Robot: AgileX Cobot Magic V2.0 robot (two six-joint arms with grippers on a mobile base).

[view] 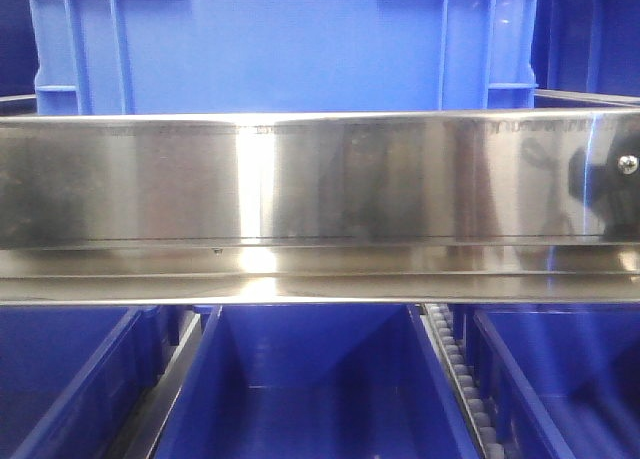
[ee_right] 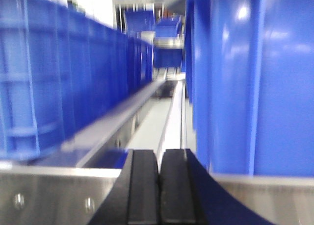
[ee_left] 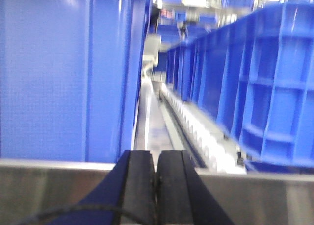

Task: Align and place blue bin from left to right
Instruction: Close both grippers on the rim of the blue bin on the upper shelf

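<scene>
Blue bin (view: 285, 44) sits just behind the steel rail (view: 320, 179), both arms held level with fingers pointing over that rail, left gripper (ee_left: 156, 186) and right gripper (ee_right: 159, 186) each pinched fully together, pads touching, gripping nothing.

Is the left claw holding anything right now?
No, the left claw is shut, its black pads touching with nothing between them.

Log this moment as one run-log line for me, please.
left gripper: shut, empty | right gripper: shut, empty | blue bin: behind steel rail, not gripped
</scene>
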